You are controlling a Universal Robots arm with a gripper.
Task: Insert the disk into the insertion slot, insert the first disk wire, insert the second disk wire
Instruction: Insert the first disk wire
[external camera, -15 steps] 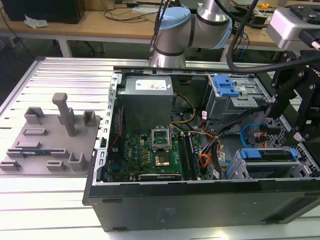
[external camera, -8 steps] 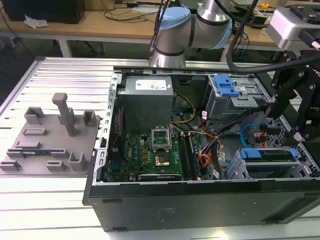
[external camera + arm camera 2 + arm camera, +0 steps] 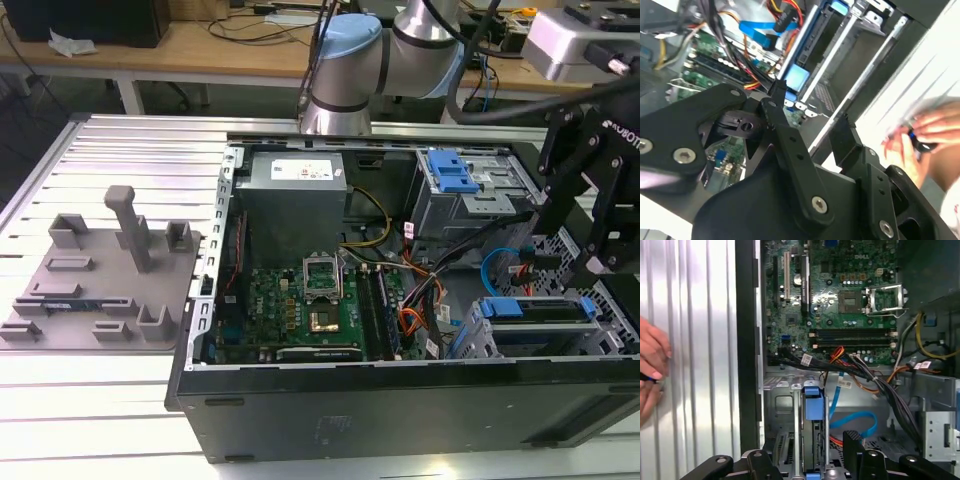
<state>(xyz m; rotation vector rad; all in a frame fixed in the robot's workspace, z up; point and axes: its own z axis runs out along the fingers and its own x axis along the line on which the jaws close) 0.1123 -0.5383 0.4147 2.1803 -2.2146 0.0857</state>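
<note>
Two fingers of the gripper (image 3: pixel 810 107) stand spread, and we see nothing pinched between them. Just beyond their tips in the first wrist view sits the disk (image 3: pixel 811 407), edge-on in its blue carrier, inside the slot (image 3: pixel 782 405), a perforated grey cage at a corner of the case (image 3: pixel 400 410). Beside the cage the blue wire (image 3: pixel 858 419) curls in a loop; we cannot tell where its ends go. Orange and dark wire bundles (image 3: pixel 865 375) cross between the cage and the board (image 3: pixel 840 295). Outside the case, a hand (image 3: pixel 650 365) is over the ribbed table (image 3: pixel 700 340), pinching something small and dark.
</note>
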